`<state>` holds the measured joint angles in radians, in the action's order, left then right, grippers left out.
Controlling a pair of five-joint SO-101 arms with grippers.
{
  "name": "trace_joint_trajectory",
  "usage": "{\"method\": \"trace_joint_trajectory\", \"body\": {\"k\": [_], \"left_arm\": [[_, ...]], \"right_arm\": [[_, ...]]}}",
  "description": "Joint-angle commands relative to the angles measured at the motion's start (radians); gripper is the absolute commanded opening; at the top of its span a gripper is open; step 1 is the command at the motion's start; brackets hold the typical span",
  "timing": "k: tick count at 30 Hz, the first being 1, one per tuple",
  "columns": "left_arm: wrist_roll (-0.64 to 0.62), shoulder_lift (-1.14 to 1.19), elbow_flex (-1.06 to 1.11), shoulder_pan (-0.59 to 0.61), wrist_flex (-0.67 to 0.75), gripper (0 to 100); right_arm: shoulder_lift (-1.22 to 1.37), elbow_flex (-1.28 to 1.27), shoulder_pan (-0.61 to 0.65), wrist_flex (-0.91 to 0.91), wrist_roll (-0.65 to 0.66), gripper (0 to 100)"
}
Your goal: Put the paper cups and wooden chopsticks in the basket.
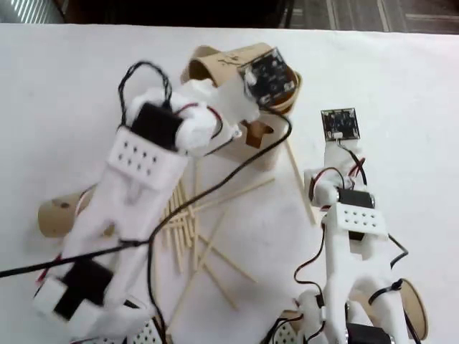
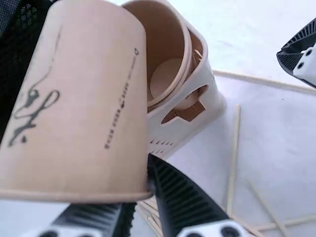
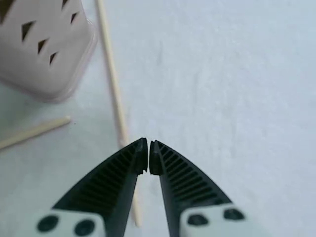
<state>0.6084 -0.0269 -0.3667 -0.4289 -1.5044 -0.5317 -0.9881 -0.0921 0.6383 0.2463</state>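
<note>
My left gripper is shut on a brown paper cup, held tilted just over the beige basket. Another paper cup sits nested inside the basket. From above, the held cup is at the basket's far side. My right gripper is shut with nothing in it, low over the table, beside a wooden chopstick that lies along the basket's corner. Several chopsticks lie scattered in the middle. One cup lies on its side at the left, another at the bottom right.
The white table is bare at the far right and far left. A black cable runs from the left arm across the chopstick pile. A second chopstick lies near the basket by my right gripper.
</note>
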Motion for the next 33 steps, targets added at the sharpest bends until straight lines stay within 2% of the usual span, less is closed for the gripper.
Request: {"method": "trace_joint_trajectory", "body": {"k": [1,4,8,10,14,25,33], "left_arm": [[0.064,0.142,-0.288,-0.010,-0.149,2],[0.107,0.289,-0.474,-0.005,-0.273,2],[0.106,0.374,-0.595,0.016,-0.282,4],[0.101,0.374,-0.624,0.018,-0.282,11],[-0.028,0.374,-0.694,0.024,-0.281,24],[-0.068,0.374,-0.835,0.024,-0.278,24],[-0.241,0.386,-0.887,0.045,-0.097,24]], "right_arm": [[-0.024,0.011,-0.007,-0.015,0.003,2.5],[-0.024,0.011,-0.007,-0.015,0.003,2.5],[-0.024,0.011,-0.005,-0.015,0.003,2.5],[-0.024,0.011,-0.005,-0.015,0.003,2.5],[-0.024,0.011,-0.005,-0.015,0.003,2.5],[-0.024,0.011,-0.004,-0.015,0.003,2.5],[-0.024,0.009,-0.002,-0.015,0.003,2.5]]}}
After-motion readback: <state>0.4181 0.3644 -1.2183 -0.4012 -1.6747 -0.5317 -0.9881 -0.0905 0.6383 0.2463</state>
